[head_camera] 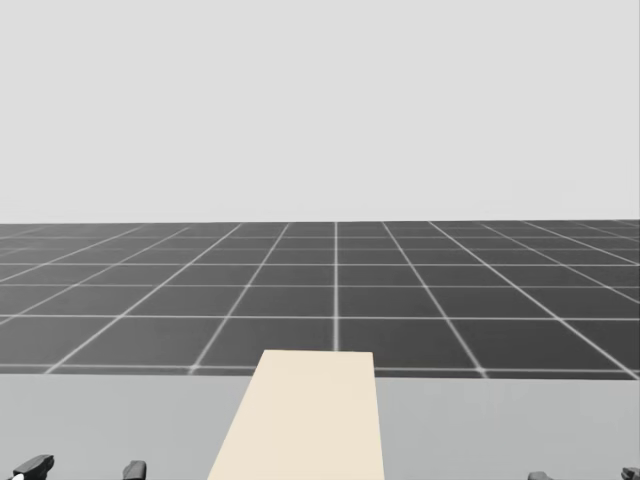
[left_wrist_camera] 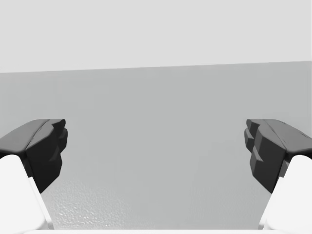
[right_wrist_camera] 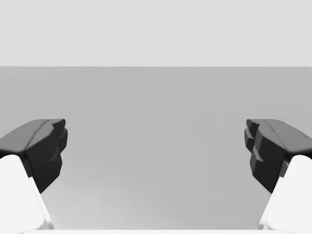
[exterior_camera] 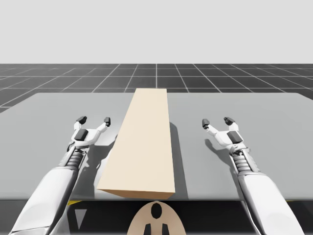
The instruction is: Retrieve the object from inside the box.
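Observation:
A long beige box (exterior_camera: 144, 142) with its top closed lies down the middle of the grey table (exterior_camera: 264, 107), running from the near edge toward the far one; its far end (head_camera: 305, 420) shows in the head view. What is inside is hidden. My left gripper (exterior_camera: 94, 120) stands open to the left of the box, nothing between its fingers (left_wrist_camera: 46, 148). My right gripper (exterior_camera: 216, 121) stands open to the right of the box, likewise with bare table between its fingers (right_wrist_camera: 268, 148). Dark fingertips (head_camera: 35, 466) show low in the head view.
Bare grey tabletop (exterior_camera: 44, 117) lies on either side of the box and ahead of both grippers (left_wrist_camera: 156, 146). Beyond the table's far edge is a dark gridded floor (head_camera: 330, 290).

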`<action>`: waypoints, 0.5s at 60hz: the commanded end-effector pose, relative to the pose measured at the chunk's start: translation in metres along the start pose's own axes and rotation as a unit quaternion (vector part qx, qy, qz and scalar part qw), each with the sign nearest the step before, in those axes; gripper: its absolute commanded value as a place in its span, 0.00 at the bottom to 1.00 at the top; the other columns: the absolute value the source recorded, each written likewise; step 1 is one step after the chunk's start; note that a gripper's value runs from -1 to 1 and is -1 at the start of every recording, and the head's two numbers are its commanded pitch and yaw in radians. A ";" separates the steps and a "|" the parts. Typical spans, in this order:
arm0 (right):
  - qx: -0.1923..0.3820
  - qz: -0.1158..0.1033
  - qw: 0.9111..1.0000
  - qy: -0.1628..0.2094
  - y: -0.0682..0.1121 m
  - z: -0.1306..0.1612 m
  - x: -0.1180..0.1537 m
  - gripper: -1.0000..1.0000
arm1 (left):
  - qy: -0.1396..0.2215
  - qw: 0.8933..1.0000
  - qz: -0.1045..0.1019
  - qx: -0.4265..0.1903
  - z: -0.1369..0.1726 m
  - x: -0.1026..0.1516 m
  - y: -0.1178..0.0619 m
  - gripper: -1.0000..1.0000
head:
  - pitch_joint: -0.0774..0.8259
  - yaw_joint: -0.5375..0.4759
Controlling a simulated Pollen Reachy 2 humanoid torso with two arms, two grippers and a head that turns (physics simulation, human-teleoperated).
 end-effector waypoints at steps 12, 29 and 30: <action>0.030 0.008 0.999 0.015 0.003 -0.001 -0.005 0.00 | 0.053 0.998 0.011 -0.028 -0.003 -0.006 -0.002 0.00 | 0.10 0.56; 0.151 0.036 0.987 0.039 0.029 0.003 -0.016 0.00 | 0.077 0.985 -0.022 -0.153 0.008 -0.010 -0.024 0.00 | 0.10 0.56; 0.163 0.039 0.985 0.038 0.031 0.004 -0.017 0.00 | 0.072 0.983 -0.025 -0.166 0.010 -0.010 -0.026 0.00 | 0.10 0.56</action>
